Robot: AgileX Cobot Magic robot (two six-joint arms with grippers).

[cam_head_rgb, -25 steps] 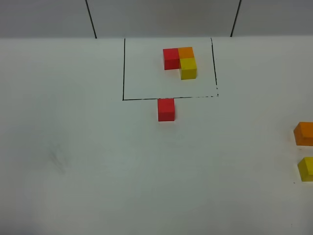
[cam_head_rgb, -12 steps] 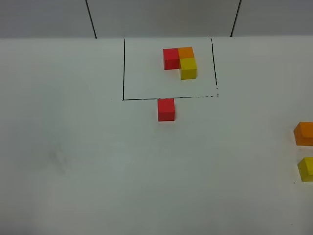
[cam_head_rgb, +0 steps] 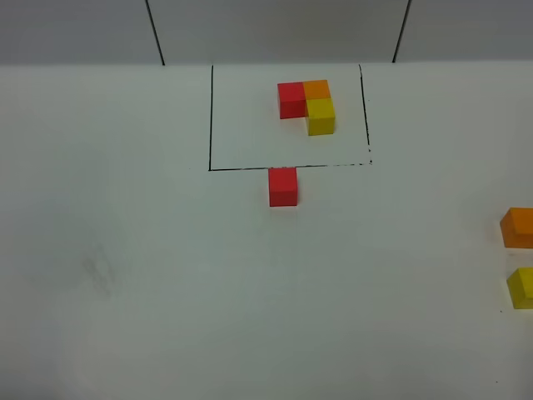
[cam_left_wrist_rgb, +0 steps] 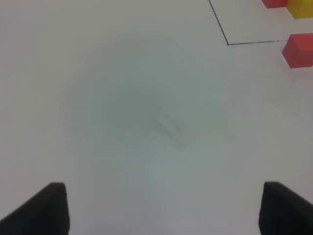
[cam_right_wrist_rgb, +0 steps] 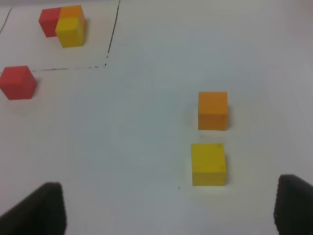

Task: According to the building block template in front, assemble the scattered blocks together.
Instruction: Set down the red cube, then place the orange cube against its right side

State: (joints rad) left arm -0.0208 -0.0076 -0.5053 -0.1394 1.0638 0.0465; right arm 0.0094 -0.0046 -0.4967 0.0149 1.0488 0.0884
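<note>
From the exterior high view, a white bench carries a thin black drawn rectangle near its far edge. Inside that frame, towards its far right part, sits the building block template: a red cube and an orange cube side by side, with a yellow cube joined in front of the orange one, making an L. Just outside the near line of the frame lies a small matte red cube, alone. Well apart from it, at the right edge of the view and partly cut off, lie a small matte orange cube and, nearer the camera, a small matte yellow cube, close to each other but not touching. Neither arm shows here.

In the left wrist view, the left end effector is spread wide, its two dark fingertips standing over bare bench with nothing between them. The red cube sits far ahead beside a corner of the drawn frame, and the template is only just visible at the picture's edge.

In the right wrist view, the right end effector is likewise spread wide and holds nothing. The yellow cube and orange cube lie ahead of it, apart from each other. The red cube and the framed template lie farther off.
</note>
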